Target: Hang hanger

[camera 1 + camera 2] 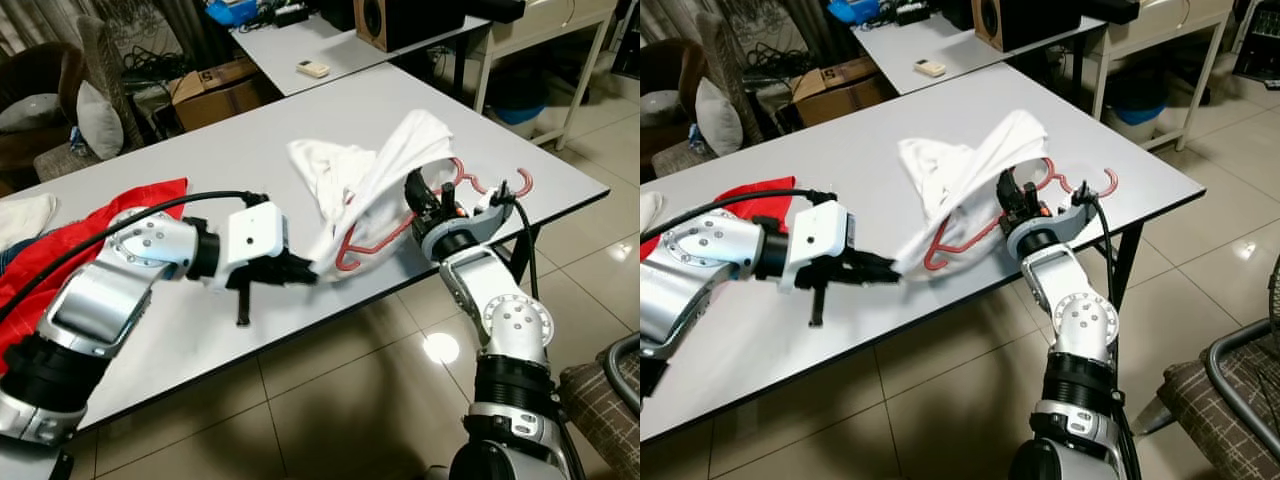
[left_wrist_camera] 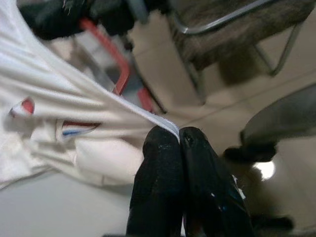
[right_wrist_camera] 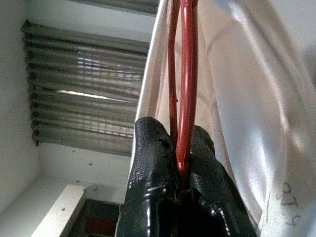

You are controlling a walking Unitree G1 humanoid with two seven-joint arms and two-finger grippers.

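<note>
Now right gripper [image 1: 432,192], jaws clamped on red hanger [image 1: 372,245], holds it tilted above desk [image 1: 200,150] edge, while left gripper [image 1: 308,271] pinches white shirt [image 1: 355,185] hem draped over it.

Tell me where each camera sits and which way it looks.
Eye views: on the head, looking down at the table; both arms show.
Left wrist: along the left pincer, shut on the shirt.
Right wrist: along the right pincer, shut on the hanger.
Shared: shirt and hanger appear in all.
</note>
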